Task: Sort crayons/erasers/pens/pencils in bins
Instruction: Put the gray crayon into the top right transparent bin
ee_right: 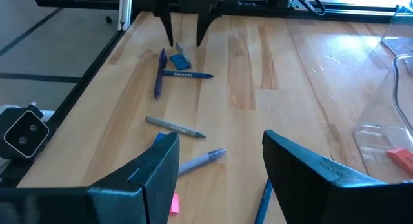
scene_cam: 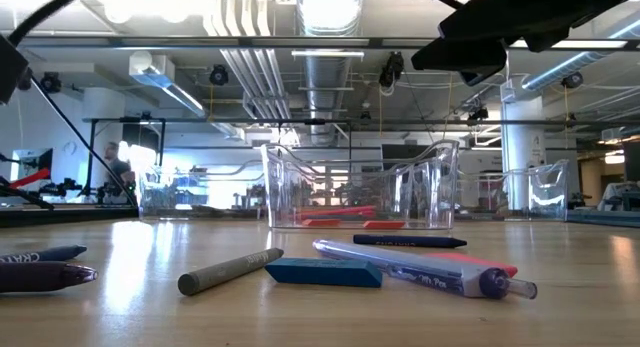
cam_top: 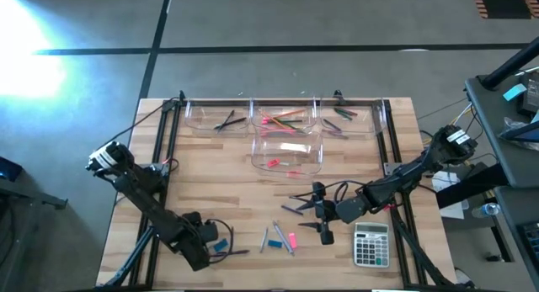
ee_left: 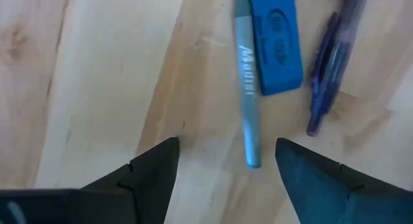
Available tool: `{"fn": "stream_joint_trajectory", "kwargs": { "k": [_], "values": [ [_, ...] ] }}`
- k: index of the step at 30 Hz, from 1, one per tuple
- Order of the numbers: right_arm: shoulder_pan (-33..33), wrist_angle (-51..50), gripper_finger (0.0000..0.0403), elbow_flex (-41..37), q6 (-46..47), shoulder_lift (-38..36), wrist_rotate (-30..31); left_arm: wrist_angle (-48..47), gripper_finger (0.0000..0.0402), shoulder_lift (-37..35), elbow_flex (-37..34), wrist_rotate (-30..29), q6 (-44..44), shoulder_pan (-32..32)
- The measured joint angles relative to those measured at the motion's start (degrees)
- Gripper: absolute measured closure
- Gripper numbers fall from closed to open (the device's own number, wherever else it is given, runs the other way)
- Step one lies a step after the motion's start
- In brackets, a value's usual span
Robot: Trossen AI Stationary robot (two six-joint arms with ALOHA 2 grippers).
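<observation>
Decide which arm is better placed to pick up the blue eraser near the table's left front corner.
Left. Its open end effector hangs right over the blue eraser; the right end effector is across the table, near the calculator.

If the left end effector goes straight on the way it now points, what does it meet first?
Probably the grey crayon, lying centred between the open left end effector fingers; the blue eraser sits just beside it. Depth is uncertain.

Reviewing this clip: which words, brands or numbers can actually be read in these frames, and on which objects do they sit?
"Model": white lettering along the grey crayon in the left wrist view; the last letters are uncertain.
"CRA...": start of a word on the dark crayon at the low view's left edge, cut off.
Blue eraser: oval logo, too blurred to read.
Purple pen: small print, not legible.
Blue crayon: label too small.
Calculator: keys unreadable.
</observation>
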Motion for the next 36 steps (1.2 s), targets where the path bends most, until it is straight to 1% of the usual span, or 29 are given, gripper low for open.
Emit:
{"fn": "stream_joint_trajectory", "kwargs": {
  "k": [8, 11, 15, 24, 29, 32, 36],
  "values": [
    [0.0, 0.0, 0.0193, 0.0, 0.4, 0.0, 0.0, 0.0, 0.0156, 4.1, 0.1, -0.2, -1.7, 0.0],
    [0.0, 0.0, 0.0193, 0.0, 0.4, 0.0, 0.0, -0.5, 0.0167, 5.4, 0.1, -0.3, -2.9, 0.0],
    [0.0, 0.0, 0.0193, 0.0, 0.1, 0.0, 0.0, -1.7, 0.0202, 6.7, 0.3, -0.3, -3.2, 0.0],
    [0.0, 0.0, 0.0193, 0.0, 0.3, 0.0, 0.0, -2.7, 0.0299, 6.6, 0.2, -0.7, -4.8, 0.1],
    [0.0, 0.0, 0.0193, 0.0, -0.1, 0.0, 0.0, -5.5, 0.0352, 6.5, 0.3, -1.5, -7.5, 0.2],
    [0.0, 0.0, 0.0193, 0.0, -0.2, 0.0, 0.0, -6.4, 0.0386, 6.1, 0.3, -1.8, -7.5, 0.2],
    [0.0, 0.0, 0.0193, 0.0, -0.7, 0.0, 0.0, -7.1, 0.0393, 5.4, 0.3, -2.9, -7.4, 0.2]
  ]
}}
